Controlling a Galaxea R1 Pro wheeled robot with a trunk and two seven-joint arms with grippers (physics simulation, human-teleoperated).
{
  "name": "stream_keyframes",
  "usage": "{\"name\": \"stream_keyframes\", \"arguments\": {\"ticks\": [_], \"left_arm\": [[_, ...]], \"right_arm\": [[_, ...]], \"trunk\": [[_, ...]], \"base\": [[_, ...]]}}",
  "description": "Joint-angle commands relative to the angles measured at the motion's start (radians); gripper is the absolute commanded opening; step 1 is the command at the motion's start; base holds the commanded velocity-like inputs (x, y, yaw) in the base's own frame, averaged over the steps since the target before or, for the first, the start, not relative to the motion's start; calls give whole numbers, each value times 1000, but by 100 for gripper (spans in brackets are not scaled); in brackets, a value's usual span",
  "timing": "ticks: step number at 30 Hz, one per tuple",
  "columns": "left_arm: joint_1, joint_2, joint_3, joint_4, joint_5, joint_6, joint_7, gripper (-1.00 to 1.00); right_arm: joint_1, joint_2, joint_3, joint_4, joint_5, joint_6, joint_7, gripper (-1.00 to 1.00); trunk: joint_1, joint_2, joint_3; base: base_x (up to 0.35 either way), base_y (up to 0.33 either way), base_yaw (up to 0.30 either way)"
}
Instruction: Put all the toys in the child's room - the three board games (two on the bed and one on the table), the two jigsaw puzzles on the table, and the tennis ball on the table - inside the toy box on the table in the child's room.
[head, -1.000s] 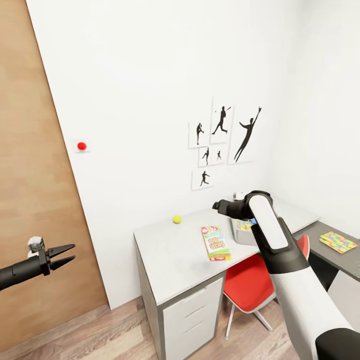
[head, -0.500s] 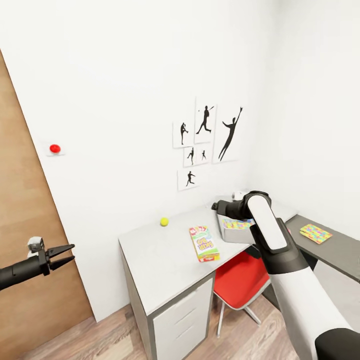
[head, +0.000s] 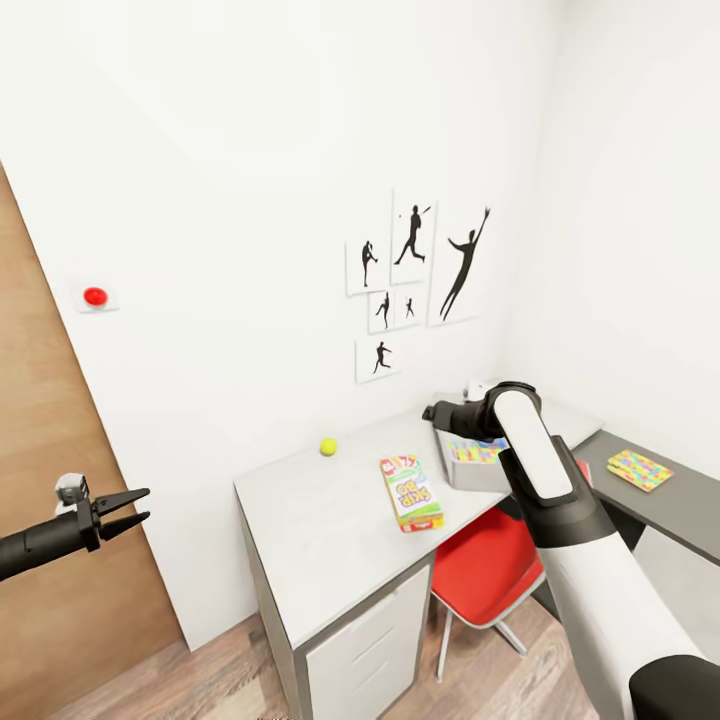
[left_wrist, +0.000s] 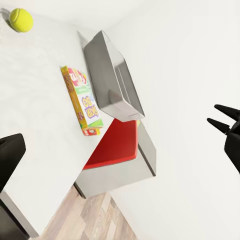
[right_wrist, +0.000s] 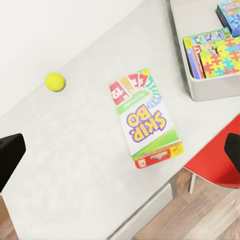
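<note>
SKIP-BO box (right_wrist: 144, 120) flat on table (head: 320, 520), tennis ball (right_wrist: 55, 81) apart, toy box (right_wrist: 200, 60) — games, puzzle inside

table (head: 320, 520): bare near end | obstacles: SKIP-BO box (head: 410, 492), tennis ball (head: 328, 446), toy box (head: 470, 470)

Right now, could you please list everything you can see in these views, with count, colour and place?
tennis ball: one, yellow-green, on the table near the wall.
SKIP-BO box: one, white with colourful print, flat on the table between ball and toy box.
toy box: one, pale grey, on the table, holding colourful game boxes and a jigsaw puzzle.
second jigsaw puzzle: one, multicoloured, on the dark grey cabinet.
table: one, light grey top, pale drawers.
chair: one, red, tucked under the table.
sports pictures: several, black silhouettes, on the white wall.
red button: one, on the wall by the wooden door.
left hand: black, open, empty.
right arm: white and black, above the toy box; its hand's state unclear.
</note>
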Motion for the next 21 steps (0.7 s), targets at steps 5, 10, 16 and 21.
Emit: {"name": "stream_keyframes", "arguments": {"ticks": [5, 10, 16, 21], "left_arm": [[0, -1, 0, 0, 2, 9, -2, 100], [0, -1, 0, 0, 2, 8, -2, 100], [0, -1, 0, 0, 2, 8, -2, 100], [0, -1, 0, 0, 1, 8, -2, 100]], "right_arm": [[-1, -1, 2, 11, -9, 4, -10, 100], [-1, -1, 2, 12, -8, 3, -10, 100], [-1, -1, 3, 12, -7, 3, -10, 100], [-1, -1, 2, 13, -7, 4, -10, 100]], "trunk": [[0, -1, -9], [0, -1, -14], [0, -1, -15], [0, -1, -20]], "base": [[8, 1, 0], [1, 0, 0], [0, 0, 0], [0, 23, 0]]}}
